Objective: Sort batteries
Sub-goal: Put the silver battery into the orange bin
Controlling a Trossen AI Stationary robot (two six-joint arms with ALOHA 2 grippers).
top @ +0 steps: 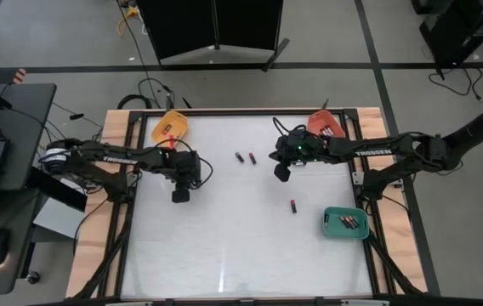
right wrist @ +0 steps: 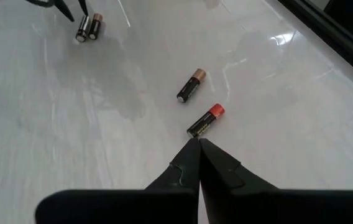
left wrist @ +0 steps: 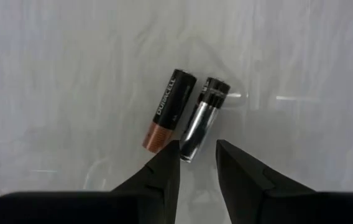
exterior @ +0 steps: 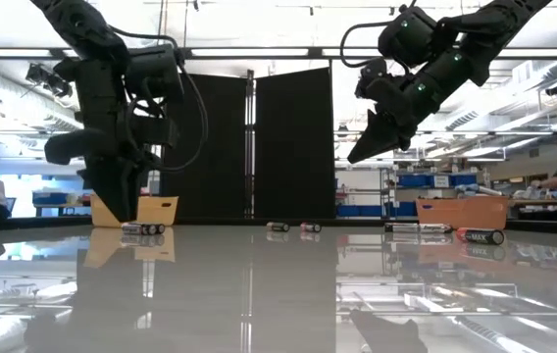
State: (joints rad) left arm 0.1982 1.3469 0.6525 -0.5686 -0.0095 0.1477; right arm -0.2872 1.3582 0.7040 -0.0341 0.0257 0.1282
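Now, over the white table point(top: 224, 246), the left gripper point(left wrist: 197, 163), fingers spread, hangs over a silver-and-black battery point(left wrist: 202, 118) touching a copper-topped battery point(left wrist: 169, 110), so should straddle only the silver one; the right gripper point(right wrist: 199, 149) hovers pressed together.

The high view looks straight down on the whole bench point(top: 224, 238) from far above. The low view looks level across its surface into the room. The left wrist view sits close over two batteries point(left wrist: 186, 118) just ahead of the left end effector point(left wrist: 197, 157); the right wrist view, farther back, shares that pair point(right wrist: 88, 27) beyond the right end effector point(right wrist: 199, 144)
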